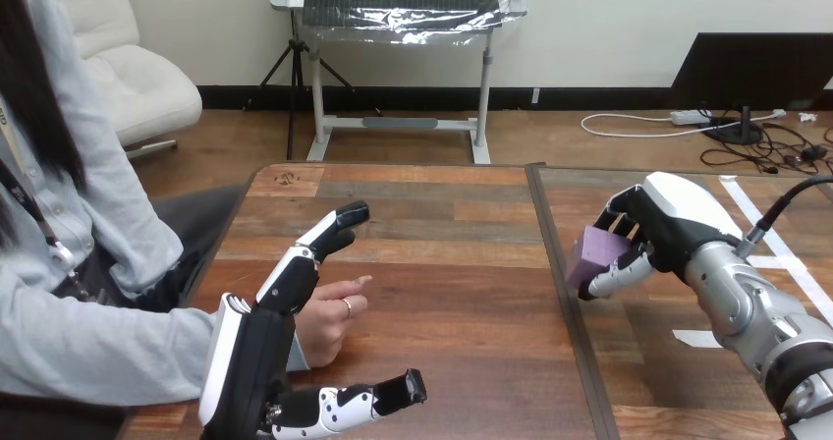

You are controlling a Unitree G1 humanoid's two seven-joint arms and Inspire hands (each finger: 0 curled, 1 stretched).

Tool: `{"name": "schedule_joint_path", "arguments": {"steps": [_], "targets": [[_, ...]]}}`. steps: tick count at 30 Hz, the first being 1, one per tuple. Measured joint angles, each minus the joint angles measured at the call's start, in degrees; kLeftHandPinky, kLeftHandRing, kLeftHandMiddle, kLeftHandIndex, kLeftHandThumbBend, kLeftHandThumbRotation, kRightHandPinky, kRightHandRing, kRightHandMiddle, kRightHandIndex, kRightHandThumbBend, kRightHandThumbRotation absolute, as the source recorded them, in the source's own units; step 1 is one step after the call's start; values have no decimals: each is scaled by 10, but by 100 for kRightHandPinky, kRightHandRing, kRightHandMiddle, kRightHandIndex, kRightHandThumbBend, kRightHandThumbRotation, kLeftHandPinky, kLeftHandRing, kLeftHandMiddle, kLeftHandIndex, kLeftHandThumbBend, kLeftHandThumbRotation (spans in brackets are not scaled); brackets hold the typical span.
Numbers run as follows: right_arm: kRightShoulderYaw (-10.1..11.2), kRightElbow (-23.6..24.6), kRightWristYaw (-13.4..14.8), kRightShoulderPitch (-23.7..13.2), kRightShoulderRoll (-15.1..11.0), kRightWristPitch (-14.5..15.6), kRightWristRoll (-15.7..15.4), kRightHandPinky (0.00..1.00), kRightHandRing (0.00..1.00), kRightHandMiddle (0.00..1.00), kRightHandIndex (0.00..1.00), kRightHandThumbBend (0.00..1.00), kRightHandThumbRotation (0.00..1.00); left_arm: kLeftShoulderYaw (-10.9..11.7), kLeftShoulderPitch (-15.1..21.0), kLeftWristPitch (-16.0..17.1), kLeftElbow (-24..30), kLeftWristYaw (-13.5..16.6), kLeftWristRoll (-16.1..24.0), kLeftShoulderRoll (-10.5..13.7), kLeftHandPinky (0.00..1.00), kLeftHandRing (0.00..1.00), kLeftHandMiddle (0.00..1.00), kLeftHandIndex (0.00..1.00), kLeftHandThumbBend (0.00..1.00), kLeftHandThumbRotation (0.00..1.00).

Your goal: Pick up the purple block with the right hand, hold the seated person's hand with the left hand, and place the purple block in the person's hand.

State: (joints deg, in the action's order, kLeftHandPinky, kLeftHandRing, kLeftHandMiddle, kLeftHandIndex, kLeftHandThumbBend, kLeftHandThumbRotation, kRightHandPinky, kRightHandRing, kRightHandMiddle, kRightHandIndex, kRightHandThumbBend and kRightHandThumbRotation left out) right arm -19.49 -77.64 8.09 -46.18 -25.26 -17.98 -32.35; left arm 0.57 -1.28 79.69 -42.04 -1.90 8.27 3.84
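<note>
My right hand (656,229) hovers over the right half of the table with its fingers and thumb curled round the purple block (598,251), held just above the wood. My left hand (257,357) is at the lower left, fingers straight and pointing away, thumb stretched out to the right near the bottom edge. The person's hand (329,314) rests on the table, seen between my left fingers and thumb, loosely curled, well below my raised hand. My left fingers do not wrap round it.
The wooden table (442,263) has a dark seam running down its middle right. White tape strips (699,338) lie on the right part of the table. The person sits at the left edge, their sleeve along the table's lower left corner.
</note>
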Motion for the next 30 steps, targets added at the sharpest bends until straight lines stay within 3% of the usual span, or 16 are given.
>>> {"name": "schedule_joint_path", "arguments": {"steps": [30], "targets": [[66,49,-1,17,-1,-46,90,34,39,46,51,78,0,5,0,-2,0,0,-9,8,88,89,87,83,100,40]]}}
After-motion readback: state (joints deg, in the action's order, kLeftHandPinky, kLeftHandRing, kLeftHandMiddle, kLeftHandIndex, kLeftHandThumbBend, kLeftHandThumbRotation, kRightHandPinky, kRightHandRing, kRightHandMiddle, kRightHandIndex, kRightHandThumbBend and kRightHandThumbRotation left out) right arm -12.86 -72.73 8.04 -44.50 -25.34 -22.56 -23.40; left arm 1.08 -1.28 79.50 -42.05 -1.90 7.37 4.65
